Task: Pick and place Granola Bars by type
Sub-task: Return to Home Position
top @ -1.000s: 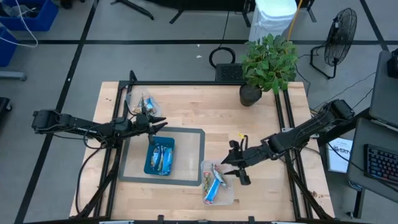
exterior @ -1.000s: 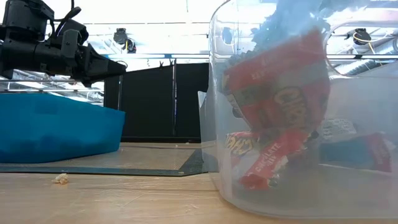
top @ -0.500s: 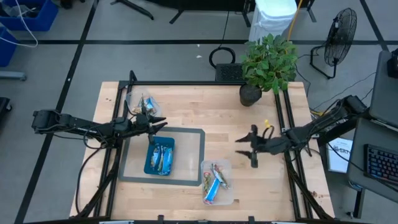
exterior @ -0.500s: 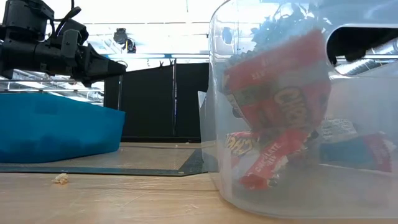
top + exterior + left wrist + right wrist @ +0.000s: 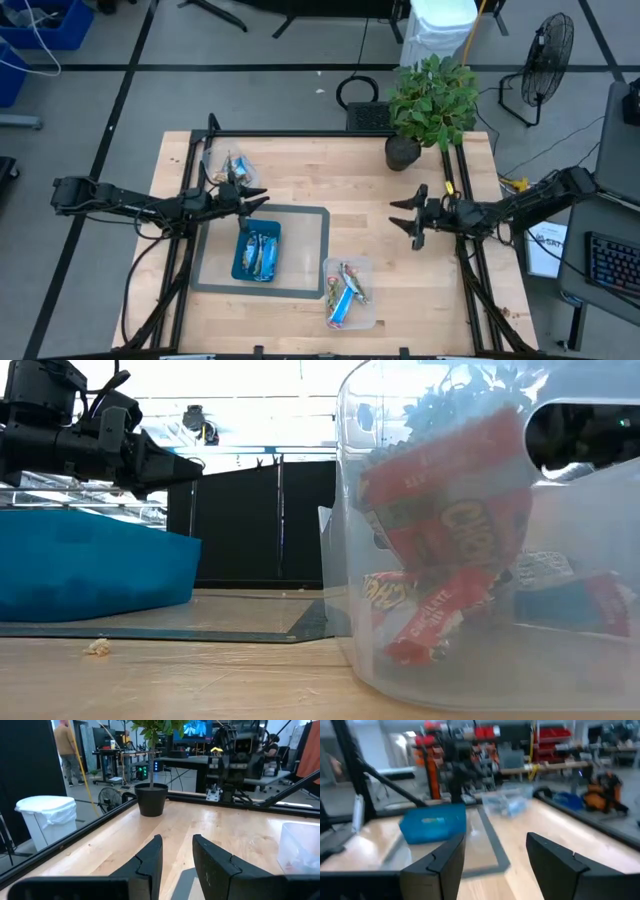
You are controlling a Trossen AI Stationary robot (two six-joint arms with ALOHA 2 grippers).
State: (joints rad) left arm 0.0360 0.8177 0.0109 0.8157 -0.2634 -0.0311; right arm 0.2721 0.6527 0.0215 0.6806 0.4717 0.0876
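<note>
Wooden table (image 5: 370, 190) with granola bars (image 5: 345, 290) sorted among two clear tubs (image 5: 345, 560) and teal tray (image 5: 236, 250); left gripper (image 5: 262, 197) and right gripper (image 5: 406, 222) hang released, empty; right one, near plant pot (image 5: 402, 152), might clip it if swung wide.

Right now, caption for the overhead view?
Left tool and right tool open above table; snack bars lie in tray and tubs.

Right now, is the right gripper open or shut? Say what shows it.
Open and empty. In the right wrist view the right gripper's two fingers stand wide apart, with only table showing between them.
</note>
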